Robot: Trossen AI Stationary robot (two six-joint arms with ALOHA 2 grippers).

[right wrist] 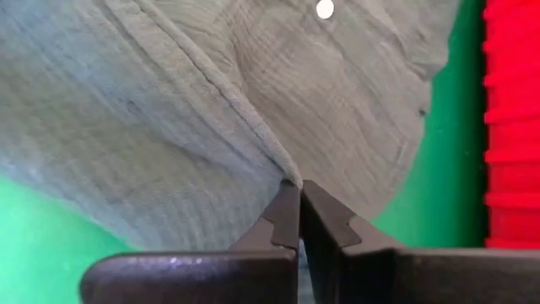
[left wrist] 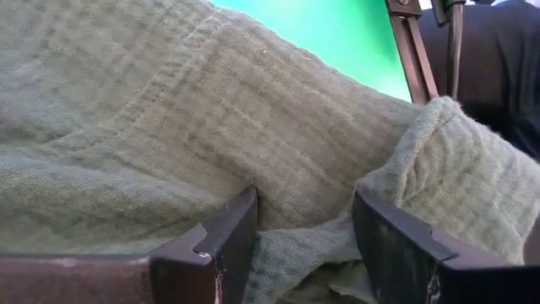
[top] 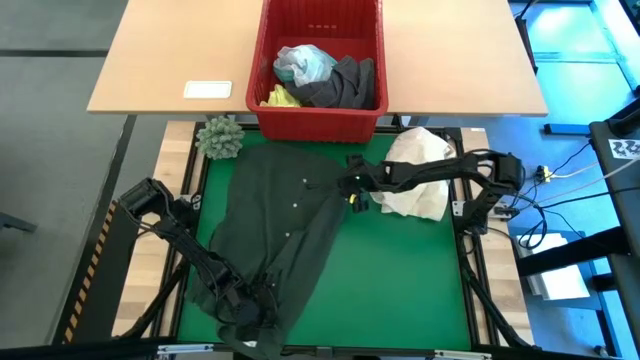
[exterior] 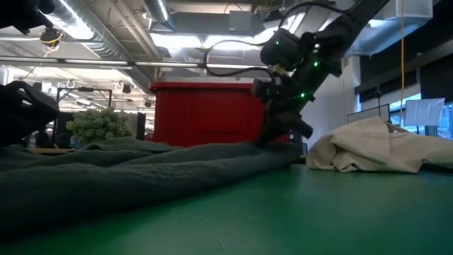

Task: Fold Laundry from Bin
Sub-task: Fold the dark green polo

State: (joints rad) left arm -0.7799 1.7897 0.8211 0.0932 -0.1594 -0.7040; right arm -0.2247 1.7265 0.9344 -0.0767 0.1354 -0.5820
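Counts: 2 arms, 1 bin, 1 shirt on the mat, 3 garments showing in the bin, 1 cream bundle, 1 spiky ball.

Left gripper [top: 248, 312] at the mat's near-left edge, fingers [left wrist: 221, 245] partly apart with a fold of the dark green shirt [top: 285, 215] bunched between them. Only the left wrist view shows that grip; from above it's hidden in cloth.

Spiky ball [top: 220, 136] at far left of mat. The shirt is spread from the far edge down to the near left.

Red bin [top: 262, 60] sits beyond the mat, centre, holding turquoise [top: 303, 64], yellow [top: 281, 97] and grey [top: 342, 84] garments. The low view sees only the bin wall, no contents.

Right gripper [top: 357, 184] on the shirt's right edge, pinched closed on the hem; the right wrist view shows cloth nipped at the tips, plus a white button [right wrist: 324, 9].

Cream bundle [top: 420, 180] right of it.
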